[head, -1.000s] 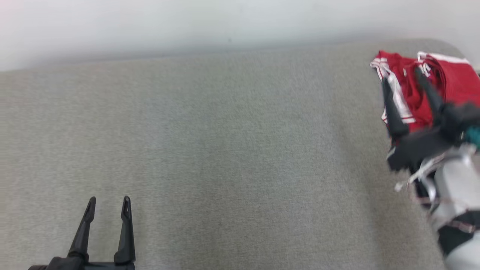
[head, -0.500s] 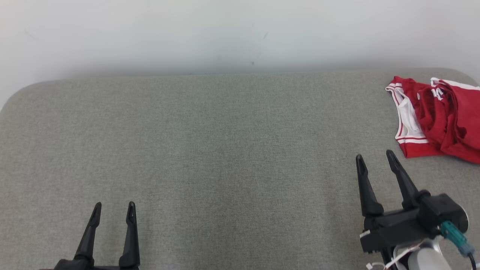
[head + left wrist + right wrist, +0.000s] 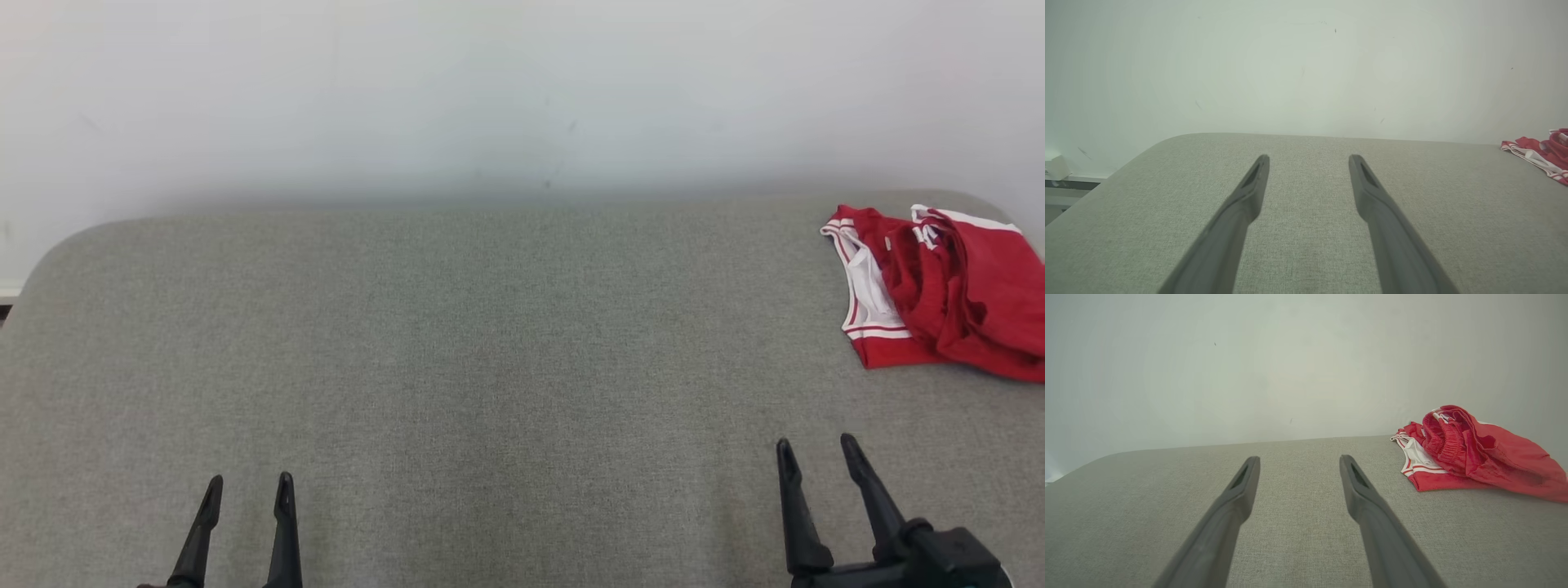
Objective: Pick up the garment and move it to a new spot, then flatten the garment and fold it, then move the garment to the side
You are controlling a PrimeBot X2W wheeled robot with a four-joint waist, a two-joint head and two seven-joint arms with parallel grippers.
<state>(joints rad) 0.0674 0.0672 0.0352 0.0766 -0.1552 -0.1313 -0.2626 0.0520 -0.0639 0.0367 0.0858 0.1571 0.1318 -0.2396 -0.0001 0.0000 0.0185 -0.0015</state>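
The garment (image 3: 939, 294) is red cloth with white trim, lying crumpled in a heap at the far right of the grey padded surface (image 3: 490, 367). It also shows at the right of the right wrist view as the garment (image 3: 1470, 457) and at the right edge of the left wrist view as the garment (image 3: 1541, 153). My right gripper (image 3: 816, 447) hovers open near the front right, short of the heap and touching nothing. My left gripper (image 3: 249, 482) stands open at the front left, nothing between its fingers.
A pale wall (image 3: 522, 98) rises right behind the grey surface. The surface has rounded far corners, and its left edge (image 3: 24, 286) drops off. A small white object (image 3: 1057, 167) sits beyond that left edge.
My right gripper has drawn back from over the garment toward the front right, leaving the heap lying at the far right. The head camera has also shifted. The left gripper has moved only a little.
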